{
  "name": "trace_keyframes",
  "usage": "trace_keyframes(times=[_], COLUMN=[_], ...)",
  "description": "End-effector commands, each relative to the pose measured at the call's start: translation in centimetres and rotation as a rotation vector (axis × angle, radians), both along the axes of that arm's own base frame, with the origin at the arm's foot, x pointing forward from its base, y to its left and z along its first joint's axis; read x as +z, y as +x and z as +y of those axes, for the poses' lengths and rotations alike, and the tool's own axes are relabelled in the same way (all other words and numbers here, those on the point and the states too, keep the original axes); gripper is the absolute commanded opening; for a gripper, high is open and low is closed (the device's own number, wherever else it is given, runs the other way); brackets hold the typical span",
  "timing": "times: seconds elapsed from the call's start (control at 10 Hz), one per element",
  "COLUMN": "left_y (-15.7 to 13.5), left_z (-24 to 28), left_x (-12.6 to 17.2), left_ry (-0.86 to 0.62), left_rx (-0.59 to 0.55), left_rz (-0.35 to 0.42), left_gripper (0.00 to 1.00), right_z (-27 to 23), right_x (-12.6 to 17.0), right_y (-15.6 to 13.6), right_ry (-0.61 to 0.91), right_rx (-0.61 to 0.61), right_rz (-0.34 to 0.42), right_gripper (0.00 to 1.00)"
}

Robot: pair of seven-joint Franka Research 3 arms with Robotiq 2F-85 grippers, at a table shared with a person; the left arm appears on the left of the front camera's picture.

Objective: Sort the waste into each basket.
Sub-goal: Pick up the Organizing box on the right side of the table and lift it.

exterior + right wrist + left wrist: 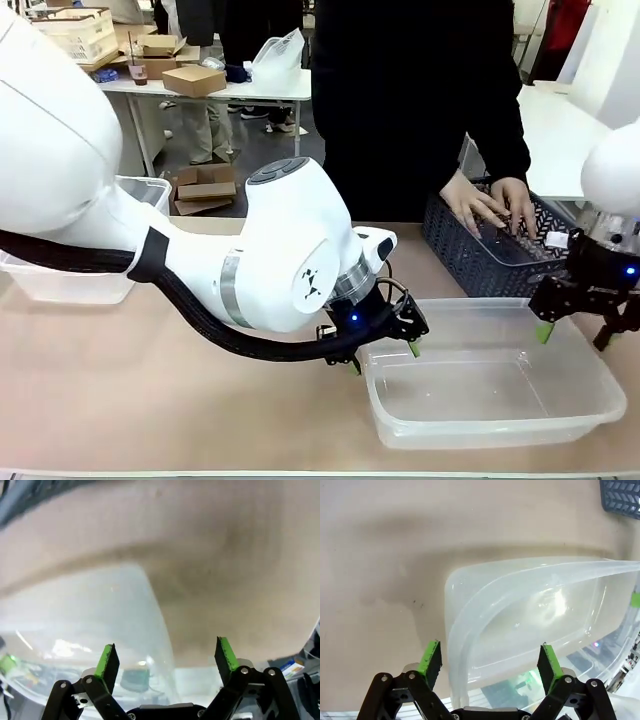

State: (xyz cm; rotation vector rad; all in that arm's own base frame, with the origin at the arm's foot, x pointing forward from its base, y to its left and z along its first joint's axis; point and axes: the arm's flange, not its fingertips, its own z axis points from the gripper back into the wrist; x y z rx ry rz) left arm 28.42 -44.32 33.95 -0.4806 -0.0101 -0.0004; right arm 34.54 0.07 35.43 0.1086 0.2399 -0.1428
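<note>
Count: 2 pincers, 2 clear tubs, 1 blue basket, 2 person's hands.

- Near clear tub (470, 436): on the desk (150, 400), right of centre, long side towards the robot. Interior bare, just glare on its floor.
- Second clear tub (60, 283): far left of the desk, mostly hidden behind the left arm. Can't tell its contents.
- Blue lattice basket (465, 252): just behind the near clear tub, on the person's side. The person's hands (472, 203) are both down inside it, resting on something clear and shiny. Can't tell if that is a bottle.
- Left pincer (385, 357): released, jaws spread wide, at the left end of the near clear tub. In the left wrist view that end's rim and wall sit between the green pads (431, 657). Can't tell whether they touch it.
- Right pincer (573, 333): released, jaws wide, nothing grasped, over the far right rim of the same tub. In the right wrist view the picture is blurred, and a tub edge runs between the fingers.
</note>
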Motion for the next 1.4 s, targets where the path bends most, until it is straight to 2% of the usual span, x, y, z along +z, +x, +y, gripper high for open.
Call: trace_keyframes(times=[0.0, 0.1, 0.2, 0.3, 0.5, 1.0, 1.1, 1.2, 1.3], left_y=[0.3, 0.5, 0.5, 0.7, 1.0, 1.3, 1.3, 1.3, 1.3], left_z=[-0.1, -0.1, -0.1, 0.0, 0.1, 0.5, 0.5, 0.5, 0.5], left_x=[0.0, 0.1, 0.2, 0.3, 0.3, 0.1, 0.0, 0.0, 0.0], left_ry=[0.008, 0.002, 0.001, -0.012, -0.014, -0.008, -0.012, -0.011, -0.012], left_rx=[0.009, 0.014, 0.020, 0.030, 0.036, 0.037, 0.039, 0.038, 0.039], left_rz=[0.000, -0.001, -0.004, -0.006, -0.005, -0.002, -0.010, -0.004, 0.000], left_gripper=[1.00, 1.00, 1.00, 1.00, 1.00, 1.00, 0.86, 0.40, 0.26], right_z=[0.4, 0.9, 1.5, 1.5, 0.7, 0.9, 0.9, 0.9, 1.1], right_x=[-12.8, -13.4, -13.7, -13.6, -12.4, -7.9, -7.3, -7.2, -7.4], right_y=[-18.1, -18.8, -19.6, -19.9, -20.1, -20.7, -20.9, -21.0, -21.0], right_ry=[-0.020, -0.008, 0.021, 0.035, 0.039, 0.097, 0.093, 0.093, 0.089], right_rx=[-0.068, -0.077, -0.061, -0.032, -0.028, 0.072, 0.101, 0.111, 0.123], right_rz=[-0.103, -0.148, -0.148, -0.114, -0.099, -0.018, -0.017, -0.032, -0.031], right_gripper=[1.00, 1.00, 1.00, 1.00, 1.00, 1.00, 1.00, 0.40, 0.40])
